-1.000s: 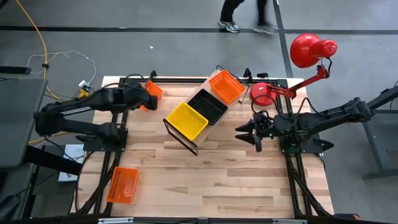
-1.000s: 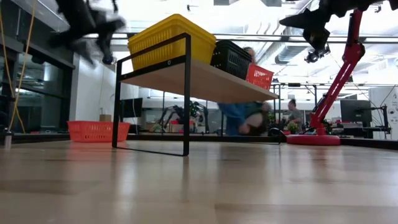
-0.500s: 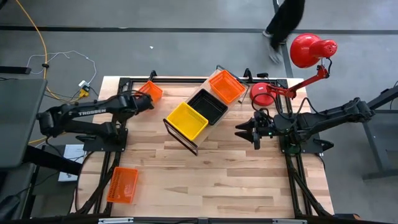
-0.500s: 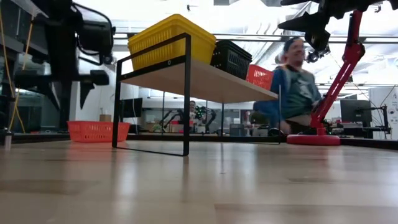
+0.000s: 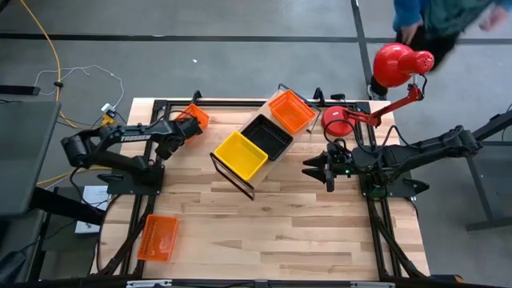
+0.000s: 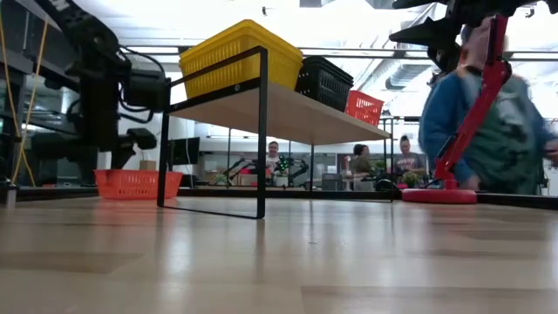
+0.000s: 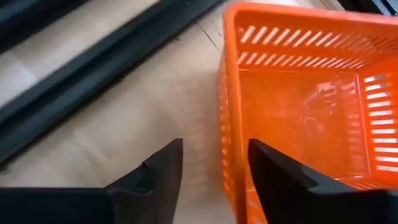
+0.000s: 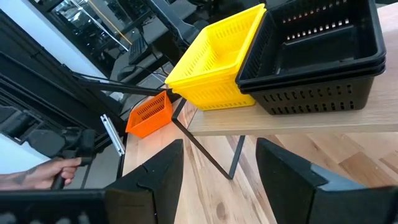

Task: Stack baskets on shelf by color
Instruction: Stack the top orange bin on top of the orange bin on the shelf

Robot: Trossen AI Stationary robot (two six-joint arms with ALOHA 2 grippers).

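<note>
Lowered since the earlier frame, the left tool (image 5: 186, 130), fingers apart, straddles one wall of the orange plastic mesh basket (image 5: 195, 117) at the bench's far left. Yellow (image 5: 240, 154), black (image 5: 268, 136) and orange (image 5: 291, 110) baskets sit on the light-wood shelf (image 6: 288, 115); another orange basket (image 5: 158, 238) waits near left, likely two left to stack, while the right tool (image 5: 318, 171) hovers spread open right of the shelf.

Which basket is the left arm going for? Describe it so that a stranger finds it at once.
Start at the shelf, then look toward the table's far left corner. The orange basket sits there on the tabletop beside the open left tool; the shelf's orange basket is raised.
</note>
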